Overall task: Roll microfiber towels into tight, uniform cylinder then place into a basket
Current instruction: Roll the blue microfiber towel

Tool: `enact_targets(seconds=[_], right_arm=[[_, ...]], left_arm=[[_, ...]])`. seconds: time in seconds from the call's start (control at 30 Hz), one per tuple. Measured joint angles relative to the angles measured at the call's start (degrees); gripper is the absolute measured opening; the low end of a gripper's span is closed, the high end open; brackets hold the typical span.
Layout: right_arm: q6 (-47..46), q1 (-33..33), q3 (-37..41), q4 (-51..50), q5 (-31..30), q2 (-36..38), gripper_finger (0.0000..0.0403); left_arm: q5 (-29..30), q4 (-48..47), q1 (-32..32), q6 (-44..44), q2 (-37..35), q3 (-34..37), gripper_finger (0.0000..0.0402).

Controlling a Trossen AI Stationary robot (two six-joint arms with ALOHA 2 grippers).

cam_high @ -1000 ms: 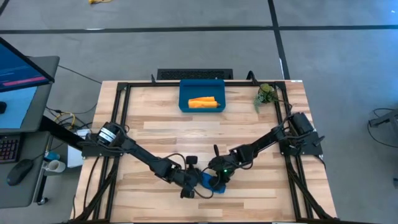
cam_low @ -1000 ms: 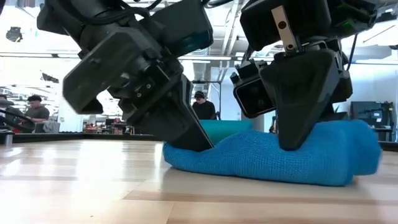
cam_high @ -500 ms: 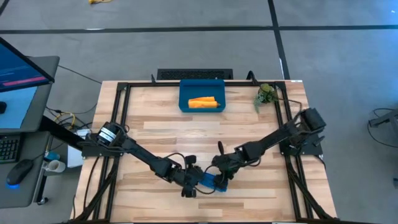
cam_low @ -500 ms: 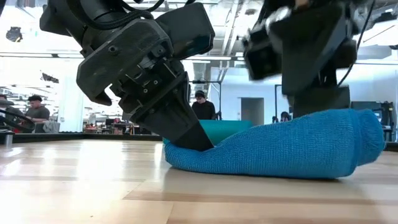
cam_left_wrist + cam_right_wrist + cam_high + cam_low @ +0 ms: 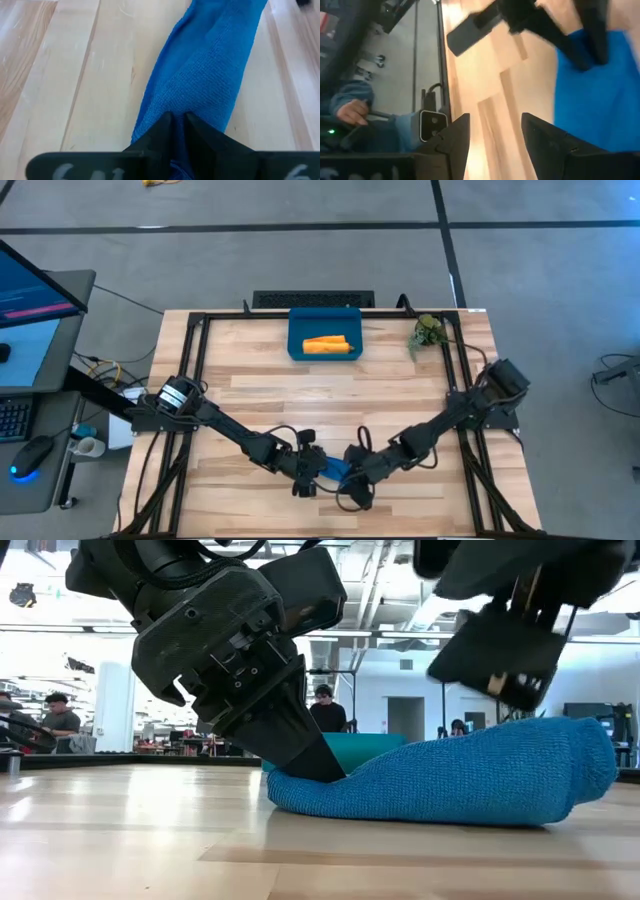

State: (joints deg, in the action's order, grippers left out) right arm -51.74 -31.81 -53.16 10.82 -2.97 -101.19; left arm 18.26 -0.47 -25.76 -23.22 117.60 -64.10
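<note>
The bright blue towel (image 5: 337, 471), rolled into a thick cylinder, lies lengthwise on the table near the front edge (image 5: 470, 778). My left gripper (image 5: 318, 469) is shut on its left end (image 5: 177, 122). My right gripper (image 5: 492, 132) is open and empty. It hovers tilted above the roll's right end (image 5: 500, 650), at the near side of the roll (image 5: 354, 488). The orange-yellow towel (image 5: 327, 344) lies rolled inside the dark-blue basket (image 5: 297, 330) at the table's far edge. My left gripper pinches the blue roll's left end (image 5: 170, 107) between its two fingers (image 5: 305, 755). The fingers slant down from the table's left and lie along the roll. The cloth is dented in at the pinch. The roll rests on the table along its length.
A small green plant (image 5: 428, 332) stands at the far right of the table. The basket also shows behind the roll in the low view (image 5: 362, 746). Bare wood lies between the roll and the basket. A person's hand (image 5: 351, 110) shows beyond the table.
My right gripper has come off the blue roll, risen, tipped over, and gone toward the table's near edge. The roll's right end, dented under the fingers before, now stands full and rounded. My left gripper keeps its hold on the left end.
</note>
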Motion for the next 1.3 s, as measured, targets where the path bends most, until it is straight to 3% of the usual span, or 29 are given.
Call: enact_targets(seconds=[0.17, 0.6, 0.9, 1.3], right_arm=[[-3.25, 0.3, 0.0, 1.32, 1.46, -4.0, 0.0178], [-11.56, 1.95, -0.03, -10.13, -1.14, -3.88, 0.0105], [-14.4, 2.74, -0.33, -12.82, 1.77, -6.33, 0.0097], [-9.9, 4.53, -0.19, -12.82, 3.54, -6.38, 0.0097]], left_arm=[[-0.07, 0.0, 0.0, -0.07, 0.0, 0.0, 0.0045], [-0.13, 0.1, 0.02, -0.24, 0.02, 0.0, 0.0045], [1.76, 1.24, -0.16, 1.19, -0.19, 0.15, 0.0045], [11.17, 0.17, -3.46, 8.0, -7.3, 0.46, 0.0045]])
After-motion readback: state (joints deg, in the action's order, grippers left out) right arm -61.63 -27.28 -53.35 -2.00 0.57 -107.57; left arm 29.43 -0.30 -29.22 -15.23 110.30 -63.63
